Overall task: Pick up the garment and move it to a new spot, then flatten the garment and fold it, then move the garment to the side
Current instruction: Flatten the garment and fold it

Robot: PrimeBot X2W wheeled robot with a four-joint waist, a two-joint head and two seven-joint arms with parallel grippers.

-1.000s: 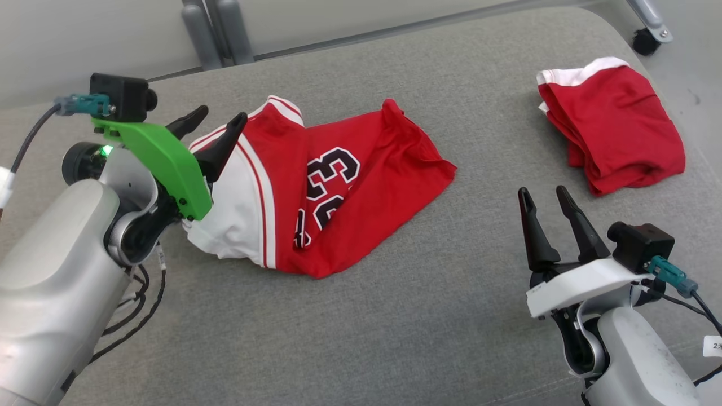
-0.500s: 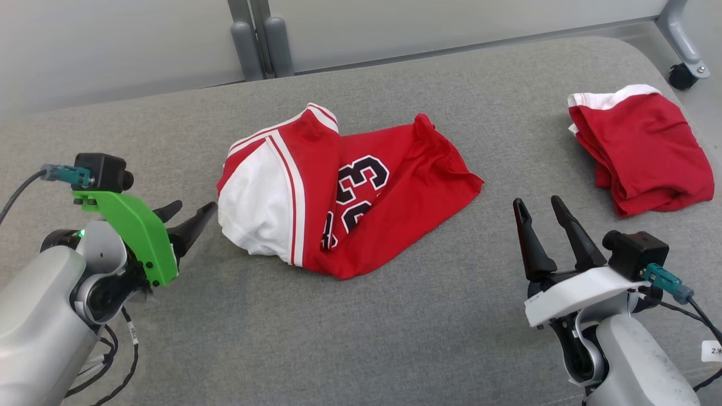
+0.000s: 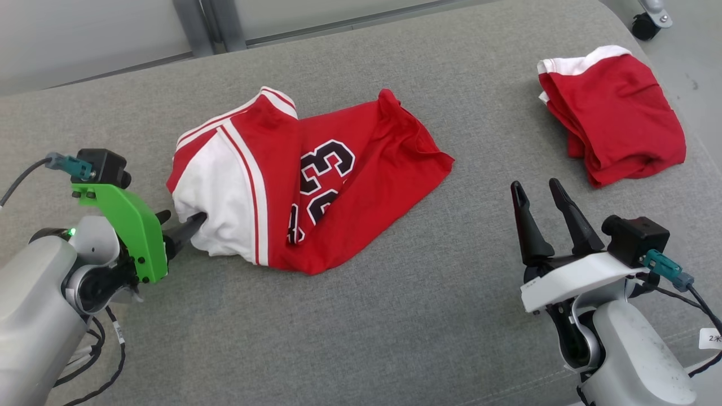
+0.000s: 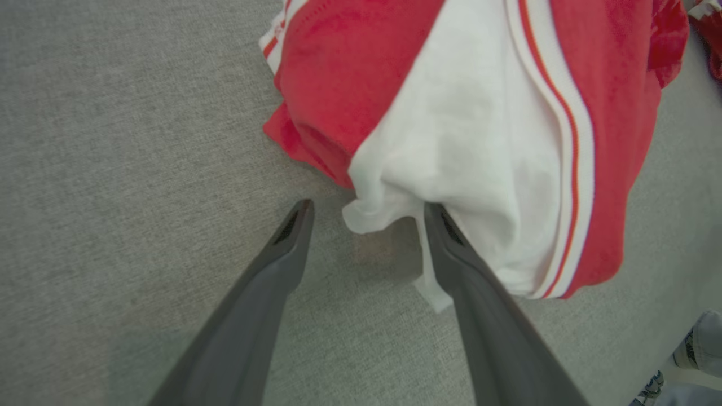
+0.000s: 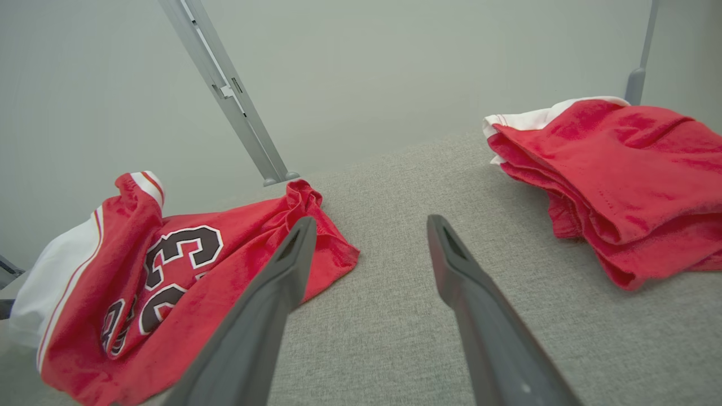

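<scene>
Grey upholstered surface [image 3: 395, 316]: at centre-left the left gripper [image 3: 183, 217], jaws wide, straddles the red jersey's [image 3: 350, 169] white hem [image 4: 378, 211]. Seemingly the pick-up step; next it must close. Lower right, the right gripper [image 3: 535, 186] idles open.

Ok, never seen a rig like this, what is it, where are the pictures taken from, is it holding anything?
A two-armed robot. One picture looks down from its head; the others come from wrist cameras looking along each gripper's dark fingers. On the grey padded surface lie a crumpled red and white jersey and a folded red garment. The left gripper is open at the jersey's white edge, one finger touching cloth. The right gripper is open, clear of both. Nothing is held.
</scene>
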